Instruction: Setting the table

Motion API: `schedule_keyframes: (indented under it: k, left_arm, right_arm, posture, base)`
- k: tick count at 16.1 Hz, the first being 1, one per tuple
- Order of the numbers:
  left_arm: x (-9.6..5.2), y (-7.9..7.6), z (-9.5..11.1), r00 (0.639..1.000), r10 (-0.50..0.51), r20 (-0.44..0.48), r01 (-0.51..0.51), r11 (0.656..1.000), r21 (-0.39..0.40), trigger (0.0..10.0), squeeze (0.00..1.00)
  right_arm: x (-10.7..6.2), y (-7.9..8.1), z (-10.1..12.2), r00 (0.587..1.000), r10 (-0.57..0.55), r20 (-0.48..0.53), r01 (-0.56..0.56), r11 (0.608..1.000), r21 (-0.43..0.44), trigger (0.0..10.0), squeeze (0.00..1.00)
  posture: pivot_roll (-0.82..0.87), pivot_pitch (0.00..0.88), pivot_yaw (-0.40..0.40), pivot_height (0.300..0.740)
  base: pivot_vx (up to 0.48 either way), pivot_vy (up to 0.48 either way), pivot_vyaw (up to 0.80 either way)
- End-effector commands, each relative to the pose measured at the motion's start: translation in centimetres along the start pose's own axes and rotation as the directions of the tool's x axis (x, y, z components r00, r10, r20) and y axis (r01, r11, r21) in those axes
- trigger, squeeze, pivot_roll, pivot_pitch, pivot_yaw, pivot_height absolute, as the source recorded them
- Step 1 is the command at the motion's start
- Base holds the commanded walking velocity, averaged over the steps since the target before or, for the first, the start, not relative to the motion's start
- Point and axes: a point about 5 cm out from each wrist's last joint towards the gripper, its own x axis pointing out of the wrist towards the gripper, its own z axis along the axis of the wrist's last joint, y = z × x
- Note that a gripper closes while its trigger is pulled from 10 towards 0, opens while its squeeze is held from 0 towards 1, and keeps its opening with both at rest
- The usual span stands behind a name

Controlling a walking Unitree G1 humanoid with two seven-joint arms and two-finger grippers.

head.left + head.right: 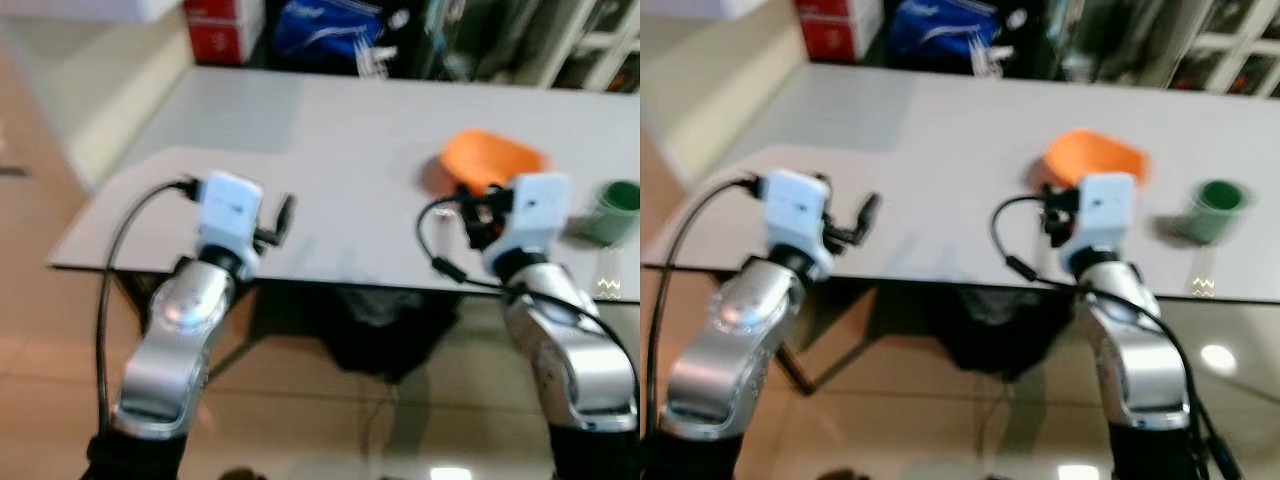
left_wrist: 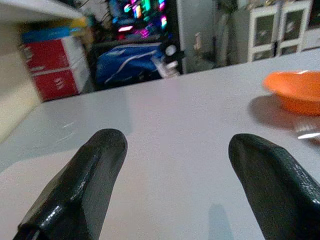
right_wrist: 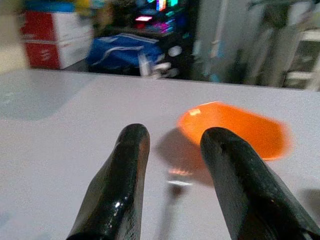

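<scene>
Approach step: right end effector (image 3: pixel 172 187), open and empty, faces shallow orange plastic bowl (image 3: pixel 232 129) on pale grey desk (image 1: pixel 330 140) (left end effector (image 2: pixel 172 187) wide open, empty).

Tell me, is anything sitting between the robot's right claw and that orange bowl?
A fork lies on the table between the open right gripper and the orange bowl; apart from that, nothing visible blocks the way.
</scene>
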Motion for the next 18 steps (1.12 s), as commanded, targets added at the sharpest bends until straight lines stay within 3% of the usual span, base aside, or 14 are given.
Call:
schedule_keyframes:
  k: [1,11,13,18]
  left_arm:
    - [-0.1,0.7,0.0,1.000,0.027,-0.006,-0.026,1.000,0.014,10.0,0.00]
    - [0.0,0.6,0.2,1.000,0.021,0.015,-0.021,0.999,0.030,10.0,0.00]
    - [0.0,0.8,-0.2,1.000,0.031,0.007,-0.031,0.999,0.045,10.0,0.00]
    - [-0.1,1.0,0.0,1.000,-0.015,0.015,0.015,1.000,0.006,10.0,0.00]
  right_arm:
    - [0.0,0.3,0.3,1.000,0.011,0.017,-0.011,1.000,0.001,10.0,0.00]
    - [0.0,-0.6,0.2,1.000,-0.015,0.011,0.015,0.999,0.051,10.0,0.00]
    - [0.0,0.0,0.1,1.000,0.011,-0.004,-0.011,0.998,0.058,10.0,0.00]
    - [-0.1,1.9,-1.1,0.995,0.083,-0.057,-0.076,0.992,0.105,10.0,0.00]
  posture:
    - [-0.03,0.023,-0.016,0.740]
    - [-0.04,0.000,-0.016,0.740]
    - [-0.04,0.000,-0.017,0.740]
    - [-0.04,0.008,-0.020,0.740]
  base:
    - [0.000,-0.480,0.00]
    - [0.000,-0.480,0.00]
    - [0.000,-0.480,0.00]
    - [0.090,0.000,0.00]
